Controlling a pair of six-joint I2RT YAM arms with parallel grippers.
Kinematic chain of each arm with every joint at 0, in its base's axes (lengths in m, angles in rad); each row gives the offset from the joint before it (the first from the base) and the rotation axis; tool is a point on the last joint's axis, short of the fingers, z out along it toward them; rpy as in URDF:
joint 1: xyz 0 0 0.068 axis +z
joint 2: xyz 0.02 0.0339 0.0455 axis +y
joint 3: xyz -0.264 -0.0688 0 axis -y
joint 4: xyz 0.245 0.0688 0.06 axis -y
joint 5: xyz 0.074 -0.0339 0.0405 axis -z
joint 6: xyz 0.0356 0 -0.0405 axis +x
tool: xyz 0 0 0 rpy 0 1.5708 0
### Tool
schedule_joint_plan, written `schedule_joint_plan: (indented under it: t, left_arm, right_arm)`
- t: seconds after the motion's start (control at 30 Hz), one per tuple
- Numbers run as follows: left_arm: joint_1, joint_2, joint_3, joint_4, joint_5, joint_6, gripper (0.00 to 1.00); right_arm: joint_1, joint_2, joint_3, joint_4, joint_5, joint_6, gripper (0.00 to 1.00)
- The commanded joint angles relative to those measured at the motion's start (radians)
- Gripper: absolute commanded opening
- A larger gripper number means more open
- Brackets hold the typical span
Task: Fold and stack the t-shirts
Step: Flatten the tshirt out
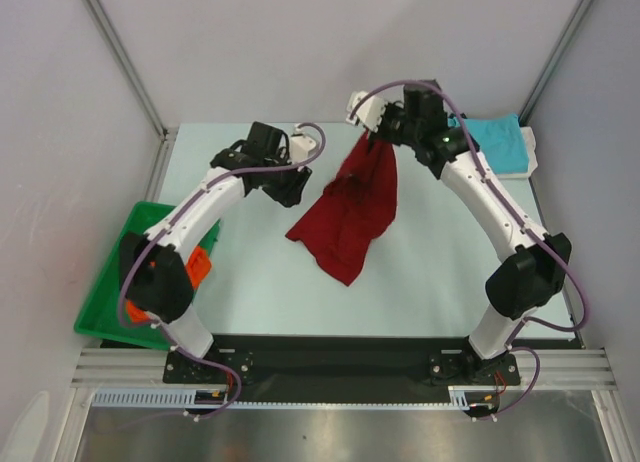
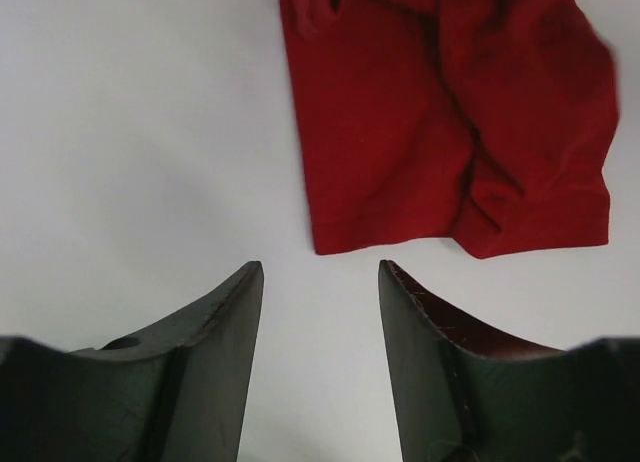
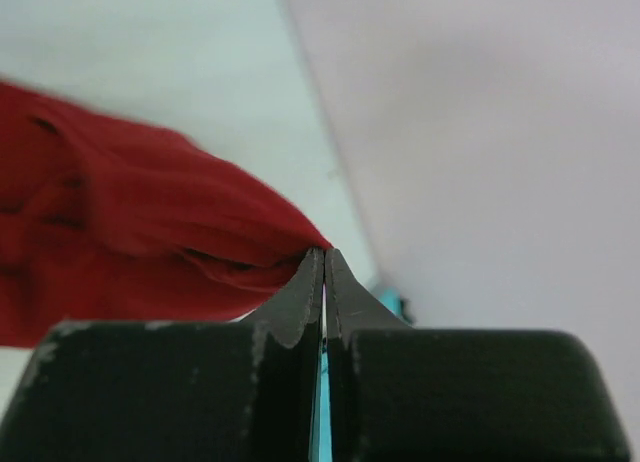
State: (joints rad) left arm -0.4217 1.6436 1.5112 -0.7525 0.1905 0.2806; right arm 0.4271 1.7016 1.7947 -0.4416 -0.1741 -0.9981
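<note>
The right claw is clenching a bunched edge of the dark red t-shirt, which is hanging below it and trailing onto the pale table. The left claw is hovering released, with the shirt's hem lying just ahead of its fingertips. The cloth is looking soft, light and floppy, so a hem corner seems the best hold. A turquoise t-shirt is lying just beyond the right claw, with plain walls standing close behind.

The red shirt is soft, matt, creased cloth; the turquoise shirt likewise. The tray is smooth green plastic. The table is smooth and matt. The left gripper has matt black, scuffed fingers. The rail is brushed metal.
</note>
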Motion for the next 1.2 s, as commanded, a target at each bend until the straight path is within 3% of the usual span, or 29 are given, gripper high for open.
schedule_joint_plan:
  t: [0.0,0.27,0.47,0.9,1.17]
  left_arm:
    - [-0.015,0.082,0.003,0.035,0.095,-0.029,0.54]
    - [-0.164,0.16,-0.023,0.016,0.078,-0.011,0.44]
    - [-0.239,0.199,-0.112,0.038,0.072,-0.024,0.43]
    - [-0.247,0.283,-0.085,0.097,-0.138,0.022,0.47]
    - [-0.238,0.36,-0.057,0.099,-0.152,0.037,0.47]
  right_arm:
    - [-0.005,-0.101,-0.067,0.023,0.021,0.026,0.0]
    - [-0.088,-0.122,-0.164,0.029,0.009,0.071,0.0]
    - [-0.14,-0.123,-0.189,0.02,-0.005,0.095,0.0]
    - [-0.162,-0.134,-0.23,0.021,-0.03,0.122,0.0]
    - [-0.169,-0.135,-0.239,0.023,-0.027,0.118,0.0]
